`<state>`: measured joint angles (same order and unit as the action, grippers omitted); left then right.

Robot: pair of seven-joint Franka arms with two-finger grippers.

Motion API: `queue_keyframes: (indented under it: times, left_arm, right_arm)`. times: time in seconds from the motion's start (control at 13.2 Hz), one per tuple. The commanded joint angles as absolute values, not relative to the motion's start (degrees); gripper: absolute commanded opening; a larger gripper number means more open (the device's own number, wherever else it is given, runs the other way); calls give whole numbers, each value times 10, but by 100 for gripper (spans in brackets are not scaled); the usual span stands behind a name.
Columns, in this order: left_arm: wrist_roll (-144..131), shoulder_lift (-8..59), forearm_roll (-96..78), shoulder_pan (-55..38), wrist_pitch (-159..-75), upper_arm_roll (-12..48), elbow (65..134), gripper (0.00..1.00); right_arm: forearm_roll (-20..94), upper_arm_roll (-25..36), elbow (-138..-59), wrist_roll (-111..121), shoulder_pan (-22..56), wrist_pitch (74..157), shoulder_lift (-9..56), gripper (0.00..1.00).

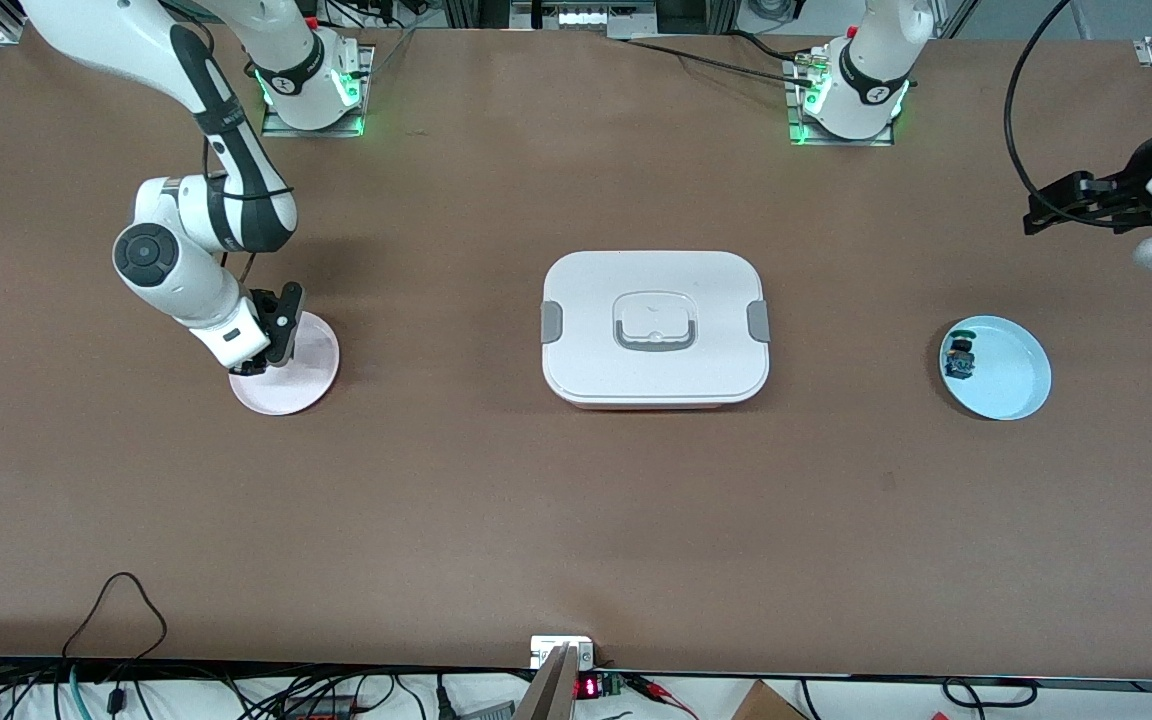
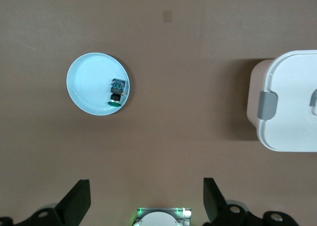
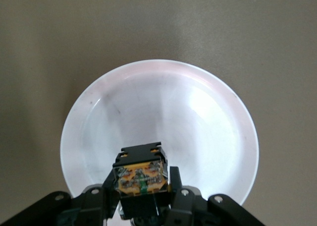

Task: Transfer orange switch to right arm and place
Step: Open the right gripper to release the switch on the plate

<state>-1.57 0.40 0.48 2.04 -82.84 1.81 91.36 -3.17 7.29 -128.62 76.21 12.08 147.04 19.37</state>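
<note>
The orange switch (image 3: 140, 174), with a black housing and an orange-amber body, sits between my right gripper's (image 3: 142, 186) black fingers, low over the pale pink plate (image 3: 198, 117). In the front view my right gripper (image 1: 261, 360) is down at the pink plate (image 1: 314, 375), toward the right arm's end of the table, and hides the switch. My left gripper (image 1: 1036, 212) is open and empty, held high near the left arm's end of the table. In the left wrist view its fingers stand wide apart (image 2: 146, 194).
A white lidded box (image 1: 654, 328) with grey clips stands mid-table; it also shows in the left wrist view (image 2: 292, 107). A light blue plate (image 1: 1016, 380) toward the left arm's end holds a small green-and-blue part (image 1: 960, 358), also seen in the left wrist view (image 2: 117, 89).
</note>
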Motion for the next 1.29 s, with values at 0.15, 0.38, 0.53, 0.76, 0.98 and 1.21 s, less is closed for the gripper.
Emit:
queue_keyframes:
  times: [0.15,0.38,0.53,0.76,0.98,1.21]
  left_arm:
    - [-22,-51,16,40,-898,18,1017,100]
    - [-22,-51,13,40,-907,18,1016,100]
    - [-24,-49,13,40,-907,18,1013,100]
    - [-21,-51,13,40,-910,18,1009,100]
    - [-16,-50,21,38,-903,20,997,100]
    - [-18,-33,23,33,-897,31,976,100]
  right_arm:
    - [-40,73,-1289,820,120,1524,223,0]
    - [-39,75,-1289,820,120,1528,230,0]
    - [-33,75,-1289,806,120,1522,230,47]
    - [-33,75,-1288,811,120,1506,220,100]
    - [-33,75,-1283,808,120,1486,188,100]
    - [-26,79,-1245,804,120,1422,164,100]
